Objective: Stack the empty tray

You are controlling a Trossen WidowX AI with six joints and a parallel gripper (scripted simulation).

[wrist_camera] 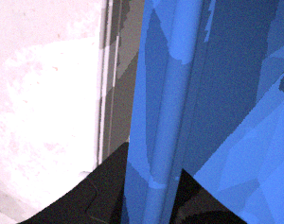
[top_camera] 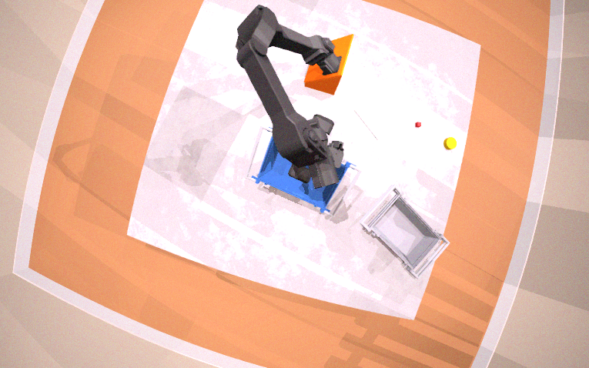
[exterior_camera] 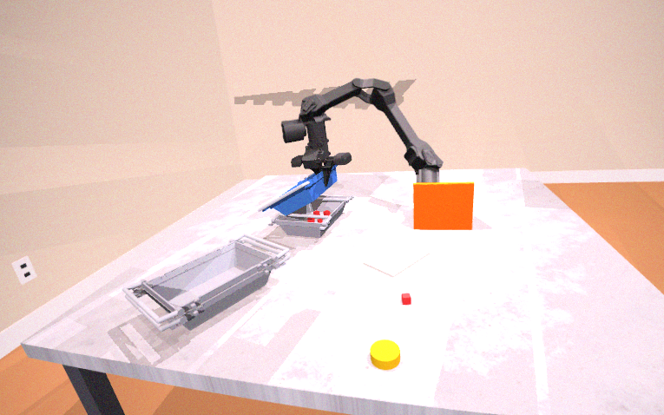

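My gripper (exterior_camera: 325, 179) (wrist_camera: 140, 153) is shut on the long rim of the empty blue tray (top_camera: 287, 183) (exterior_camera: 303, 195) (wrist_camera: 234, 60). The blue tray hangs steeply tilted in the exterior view, its free side low at the left, its own bars blue as well. Under it stands the grey loaded tray (exterior_camera: 298, 227) with several red blocks (exterior_camera: 318, 215). One bar (exterior_camera: 310, 216) of the loaded tray lies across its near part; the far bar is hard to make out. The blue tray's low side is close above the loaded tray; whether they touch cannot be told.
Another grey tray (top_camera: 413, 266) (exterior_camera: 226, 298), empty, stands near the table edge. An orange block (top_camera: 346, 55) (exterior_camera: 443, 206) stands by the arm's base. A small red cube (top_camera: 417, 124) (exterior_camera: 406, 299) and a yellow disc (top_camera: 450, 143) (exterior_camera: 384, 353) lie off to the side.
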